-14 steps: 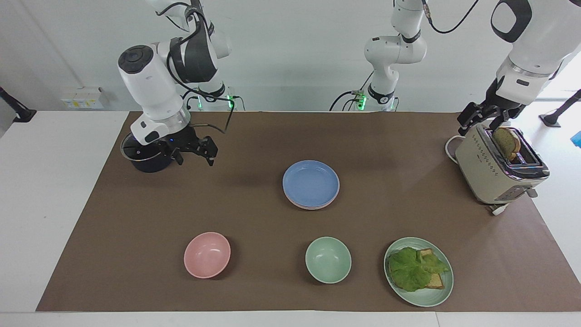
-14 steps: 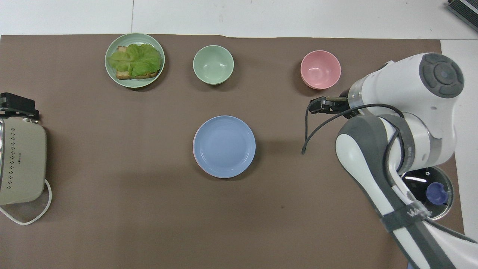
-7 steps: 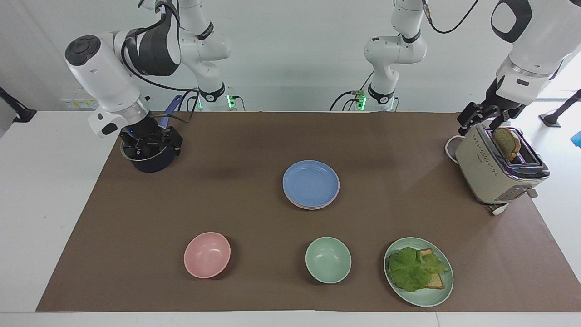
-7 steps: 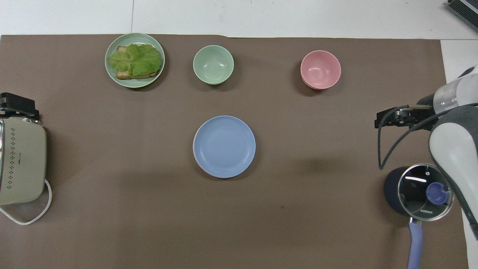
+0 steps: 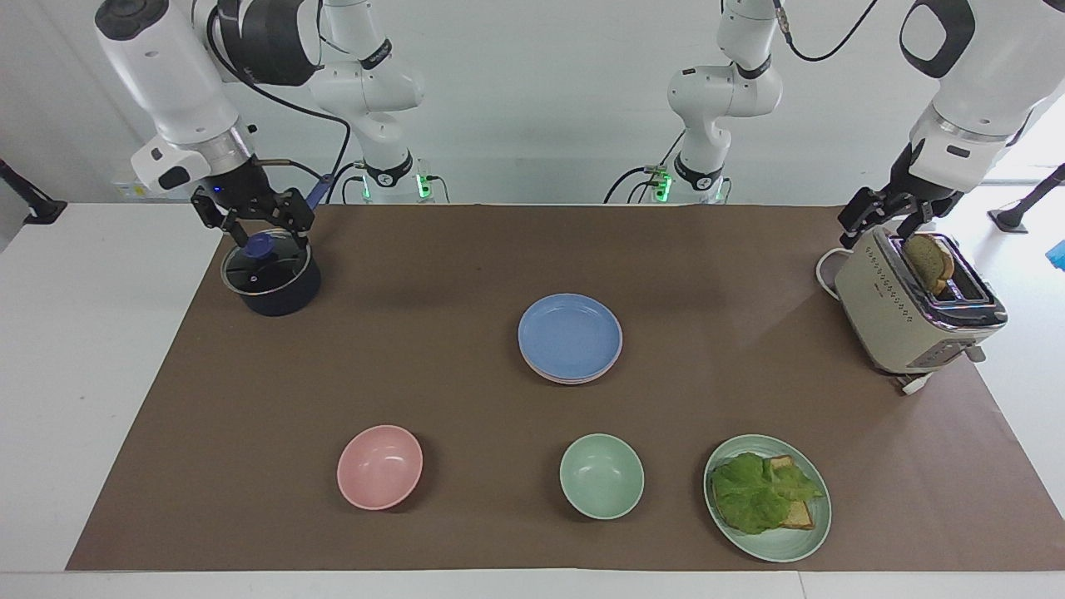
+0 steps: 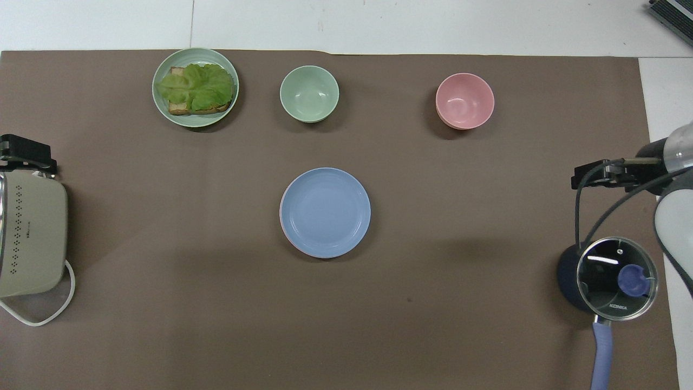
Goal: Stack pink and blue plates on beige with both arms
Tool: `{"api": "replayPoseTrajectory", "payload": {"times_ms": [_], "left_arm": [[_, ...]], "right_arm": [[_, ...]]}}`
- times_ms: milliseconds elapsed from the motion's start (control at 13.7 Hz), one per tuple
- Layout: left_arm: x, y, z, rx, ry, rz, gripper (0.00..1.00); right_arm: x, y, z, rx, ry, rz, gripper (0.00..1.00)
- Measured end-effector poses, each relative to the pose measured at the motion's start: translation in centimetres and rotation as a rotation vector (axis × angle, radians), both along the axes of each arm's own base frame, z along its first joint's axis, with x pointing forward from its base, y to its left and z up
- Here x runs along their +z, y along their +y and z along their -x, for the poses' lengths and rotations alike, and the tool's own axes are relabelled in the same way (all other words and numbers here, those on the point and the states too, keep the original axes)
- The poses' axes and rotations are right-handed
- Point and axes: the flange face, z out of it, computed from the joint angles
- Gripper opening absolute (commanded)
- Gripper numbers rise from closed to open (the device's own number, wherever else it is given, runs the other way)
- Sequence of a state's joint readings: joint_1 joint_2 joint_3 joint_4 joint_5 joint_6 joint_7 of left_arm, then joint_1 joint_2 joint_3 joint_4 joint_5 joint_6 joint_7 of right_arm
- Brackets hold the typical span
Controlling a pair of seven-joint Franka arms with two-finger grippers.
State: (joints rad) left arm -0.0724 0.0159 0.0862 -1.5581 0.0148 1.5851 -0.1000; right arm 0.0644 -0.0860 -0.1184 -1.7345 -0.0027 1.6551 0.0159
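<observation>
The blue plate [image 5: 570,333] [image 6: 325,211] lies on top of a stack at the middle of the mat. The pink plate's rim [image 5: 574,379] [image 6: 282,225] peeks out under it. The beige plate is hidden below them. My right gripper [image 5: 255,226] [image 6: 587,176] hangs open and empty beside the lidded pot at the right arm's end of the table. My left gripper [image 5: 882,223] [image 6: 24,154] waits, open, just above the toaster, at the slot's end farther from the robots.
A dark pot [image 5: 270,287] with a glass lid and blue handle stands near the right arm. A beige toaster [image 5: 903,312] holds bread [image 5: 930,259]. Farther from the robots sit a pink bowl [image 5: 379,466], a green bowl [image 5: 601,476] and a green plate [image 5: 811,532] with lettuce and bread.
My right arm has lifted and swung back toward its own end of the table, ending open beside the pot. The plates and the left arm have not moved.
</observation>
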Motion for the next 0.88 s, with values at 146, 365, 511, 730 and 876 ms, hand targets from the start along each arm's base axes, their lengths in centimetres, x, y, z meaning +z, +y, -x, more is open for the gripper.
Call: {"api": "replayPoseTrajectory", "payload": {"times_ms": [146, 365, 511, 730, 876], "left_arm": [[0.0, 0.0, 0.0, 0.0, 0.0, 0.0, 1.0], [0.0, 0.0, 0.0, 0.0, 0.0, 0.0, 1.0], [0.0, 0.0, 0.0, 0.0, 0.0, 0.0, 1.0], [0.0, 0.0, 0.0, 0.0, 0.0, 0.0, 1.0], [0.0, 0.0, 0.0, 0.0, 0.0, 0.0, 1.0]], "right_arm": [[2.7, 0.0, 0.7, -0.001, -0.002, 0.003, 1.0], [3.6, 0.0, 1.1, -0.002, 0.015, 0.003, 1.0], [3.6, 0.1, 1.2, 0.001, 0.019, 0.003, 1.0], [3.8, 0.5, 1.2, 0.008, 0.012, 0.003, 1.0], [4.0, 1.0, 1.1, 0.018, 0.001, 0.004, 1.0]]}}
